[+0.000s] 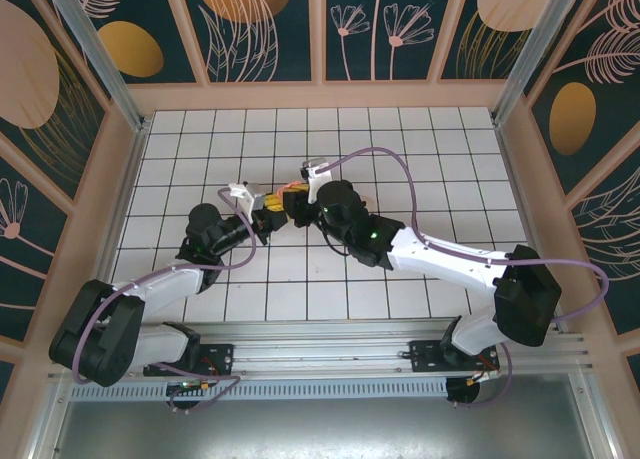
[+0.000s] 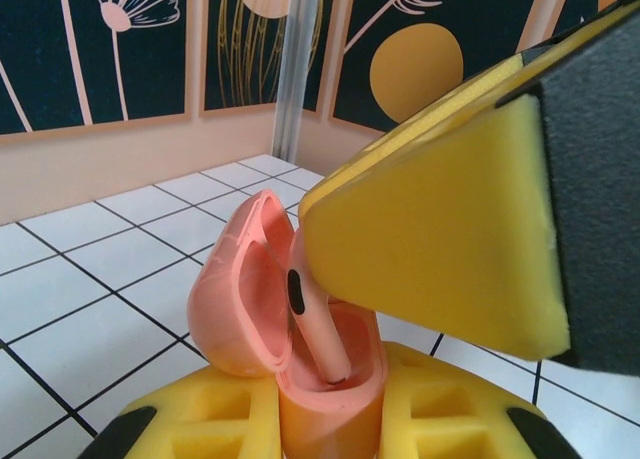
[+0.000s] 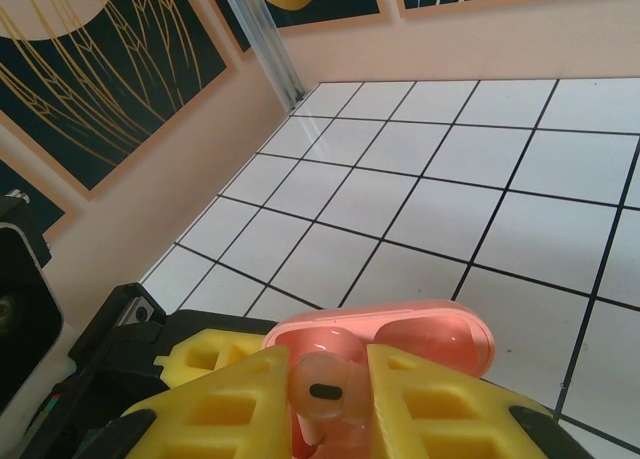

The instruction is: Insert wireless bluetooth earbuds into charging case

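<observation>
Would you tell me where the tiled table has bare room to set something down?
Bare tiles run along the back wall and beside the right wall. The centre is crowded: left gripper and right gripper meet at the charging case.

Right pincer and its earbud crowd the charging case from above; the raised lid blocks one side. Beyond the case, bench tiles lie free.
</observation>
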`<state>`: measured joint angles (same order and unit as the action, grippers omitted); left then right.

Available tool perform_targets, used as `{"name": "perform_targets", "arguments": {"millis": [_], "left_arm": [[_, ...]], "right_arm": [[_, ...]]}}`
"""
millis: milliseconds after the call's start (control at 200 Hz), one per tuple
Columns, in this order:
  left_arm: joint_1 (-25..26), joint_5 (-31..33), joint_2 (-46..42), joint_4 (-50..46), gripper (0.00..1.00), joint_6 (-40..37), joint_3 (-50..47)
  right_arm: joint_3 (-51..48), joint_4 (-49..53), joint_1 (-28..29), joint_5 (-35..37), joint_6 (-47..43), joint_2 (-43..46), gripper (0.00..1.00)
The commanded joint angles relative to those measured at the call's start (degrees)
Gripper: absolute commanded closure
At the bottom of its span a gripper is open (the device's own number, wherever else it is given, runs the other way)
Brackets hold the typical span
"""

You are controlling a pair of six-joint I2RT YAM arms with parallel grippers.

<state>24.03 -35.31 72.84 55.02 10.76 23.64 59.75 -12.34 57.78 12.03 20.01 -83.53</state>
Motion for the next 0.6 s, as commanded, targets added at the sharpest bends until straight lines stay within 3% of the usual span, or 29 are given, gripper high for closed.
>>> {"name": "perform_targets", "arguments": {"millis": [0, 435, 591], "left_arm": [[0.32, 0.38, -1.34, 3.95, 0.86, 1.34, 0.84], [0.31, 0.64, -2.39, 3.49, 0.86, 1.76, 1.55], [0.31, 0.00, -2.53, 3.16, 0.86, 1.28, 1.75]], "right_arm": [[-1.55, -2.76, 0.69, 1.98, -0.32, -0.32, 0.78], [-3.75, 0.75, 1.68, 0.10, -3.52, 0.72, 0.77], [-3.74, 1.86, 1.68, -0.11, -4.21, 1.93, 0.69]]}}
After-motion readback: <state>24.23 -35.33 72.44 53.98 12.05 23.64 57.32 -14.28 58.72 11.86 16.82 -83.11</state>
